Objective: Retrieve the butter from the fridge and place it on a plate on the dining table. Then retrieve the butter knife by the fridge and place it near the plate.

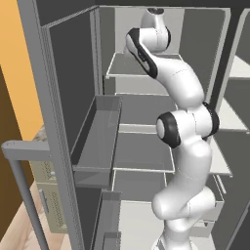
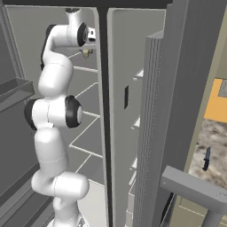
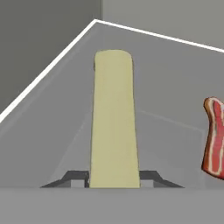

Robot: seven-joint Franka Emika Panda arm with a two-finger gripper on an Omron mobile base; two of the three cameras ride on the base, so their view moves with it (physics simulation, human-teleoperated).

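Here, butter (image 3: 113, 122) lying lengthwise on a grey fridge shelf (image 3: 170, 78), running straight ahead from the end effector (image 3: 114, 179), near end pinched between the two dark fingertips (image 3: 75, 179). Narrowly closed on the stick, pads touching either long side. Off to the right of the end effector, a red-and-white streaked strip, bacon by the look (image 3: 214, 138), well apart from the butter. Further out, the fridge (image 1: 63, 97) with doors swung wide and the arm reaching high into the upper shelves; a tiny yellow speck at the wrist in the right base view, probably the same stick (image 2: 86, 52).

Best to lift straight up first, then draw back level, keeping clear of the centre post (image 2: 103, 88) and the door bins (image 1: 100, 141).

Hard to judge: depth of grip, the fingertips cut off low. Butter knife (image 2: 207, 158) a small dark sliver on the mottled worktop (image 2: 213, 133) past the right door.
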